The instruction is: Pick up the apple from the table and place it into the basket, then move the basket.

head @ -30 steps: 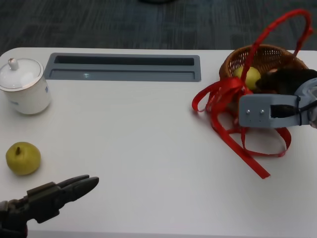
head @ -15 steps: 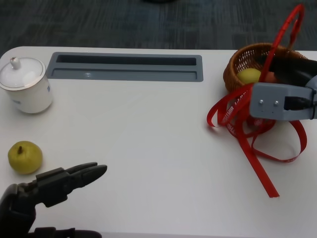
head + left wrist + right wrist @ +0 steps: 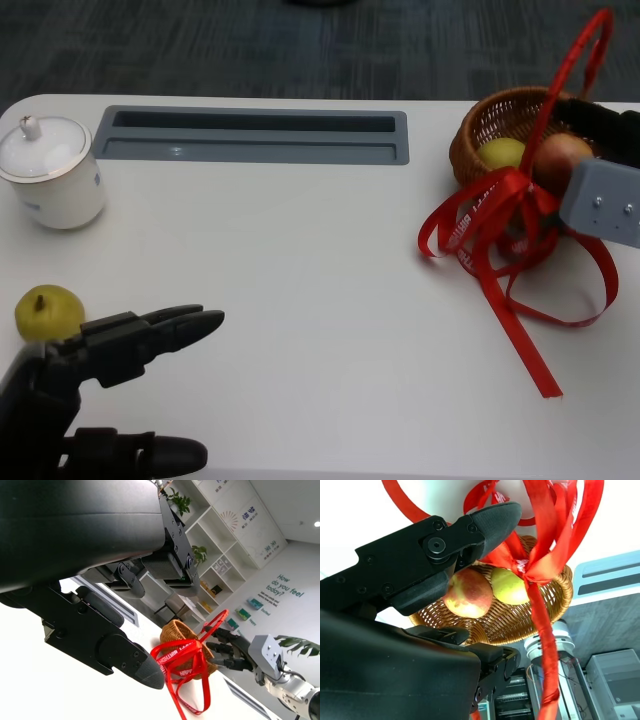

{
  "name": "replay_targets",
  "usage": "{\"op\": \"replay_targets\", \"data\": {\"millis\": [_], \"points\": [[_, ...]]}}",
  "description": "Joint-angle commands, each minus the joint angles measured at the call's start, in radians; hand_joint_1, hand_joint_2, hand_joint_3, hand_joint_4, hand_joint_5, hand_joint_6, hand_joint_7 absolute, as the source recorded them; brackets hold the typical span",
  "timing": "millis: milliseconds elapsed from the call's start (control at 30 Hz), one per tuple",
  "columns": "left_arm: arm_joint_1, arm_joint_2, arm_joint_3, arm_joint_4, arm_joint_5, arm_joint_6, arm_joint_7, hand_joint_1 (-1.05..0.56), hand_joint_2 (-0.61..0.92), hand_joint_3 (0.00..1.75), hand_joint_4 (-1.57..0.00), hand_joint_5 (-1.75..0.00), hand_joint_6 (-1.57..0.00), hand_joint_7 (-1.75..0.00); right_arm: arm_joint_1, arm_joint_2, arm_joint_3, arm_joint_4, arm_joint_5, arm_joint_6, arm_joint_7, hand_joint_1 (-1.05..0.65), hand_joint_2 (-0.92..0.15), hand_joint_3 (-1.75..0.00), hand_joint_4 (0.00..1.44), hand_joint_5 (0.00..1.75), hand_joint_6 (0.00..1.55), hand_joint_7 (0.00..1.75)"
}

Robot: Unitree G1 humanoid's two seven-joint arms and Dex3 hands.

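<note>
Apple (image 3: 560,160) sits inside the wicker basket (image 3: 482,125) at the far right of the tabletop (image 3: 320,270), beside a yellow-green fruit (image 3: 502,152). Red ribbon (image 3: 500,235) hangs from the basket handle and trails onto the tabletop. Right hand (image 3: 225,647) is just beside the basket, fingers (image 3: 470,530) spread, holding nothing. Left hand (image 3: 95,380) is low at the near left, fingers apart, empty. A pear (image 3: 45,312) lies next to it; a lidded white cup (image 3: 52,170) stands behind.

An office or showroom — white display shelving (image 3: 215,555) with plants, wall slogans at right, a white desk (image 3: 320,260) with cable tray (image 3: 255,135).
</note>
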Motion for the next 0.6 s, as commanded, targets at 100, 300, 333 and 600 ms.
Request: {"op": "replay_targets", "data": {"millis": [100, 300, 333, 600], "points": [[-0.029, 0.018, -0.006, 0.017, -0.008, 0.010, -0.017, -0.58, 0.70, 0.00, -0.70, -0.01, -0.69, 0.00, 0.074, -0.047, -0.053, -0.032, 0.064, -0.087, -0.028, -0.83, -0.80, 0.00, 0.41, 0.03, 0.35, 0.04], [-0.063, 0.018, -0.015, 0.021, -0.019, 0.025, -0.029, -0.58, 0.70, 0.00, -0.70, -0.01, -0.70, 0.00, 0.185, -0.052, -0.148, -0.082, 0.188, -0.264, 0.006, -0.70, -0.79, 0.00, 0.51, 0.03, 0.48, 0.04], [-0.068, 0.018, -0.017, 0.023, -0.023, 0.027, -0.032, -0.57, 0.70, 0.00, -0.70, -0.01, -0.70, 0.00, 0.203, -0.053, -0.155, -0.093, 0.200, -0.293, 0.011, -0.69, -0.79, 0.00, 0.52, 0.03, 0.50, 0.04], [-0.106, 0.021, -0.023, 0.045, -0.056, 0.027, -0.052, -0.56, 0.68, 0.00, -0.70, 0.00, -0.70, 0.00, 0.366, -0.022, -0.192, -0.218, 0.294, -0.516, 0.057, -0.69, -0.80, 0.00, 0.58, 0.02, 0.53, 0.02]]}}
